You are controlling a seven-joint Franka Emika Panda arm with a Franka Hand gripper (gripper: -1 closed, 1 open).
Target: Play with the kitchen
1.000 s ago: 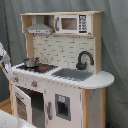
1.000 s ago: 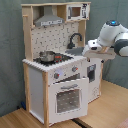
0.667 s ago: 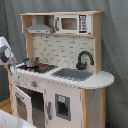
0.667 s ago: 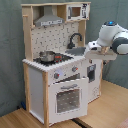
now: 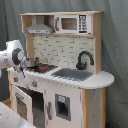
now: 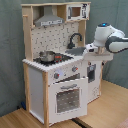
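Reaching over the kitchen (image 6: 55, 75), the hand (image 6: 89, 48) is indistinct, grip unclear.

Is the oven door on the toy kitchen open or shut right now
Open, slightly ajar. In the second exterior view the windowed oven door stands out from the kitchen front, with a dark gap along its edge; in the first exterior view it also angles outward.

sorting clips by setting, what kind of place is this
Probably a lab or test room, not a real kitchen: a toy kitchen stands on a wood surface before a plain grey curtain, with a robot arm beside it.
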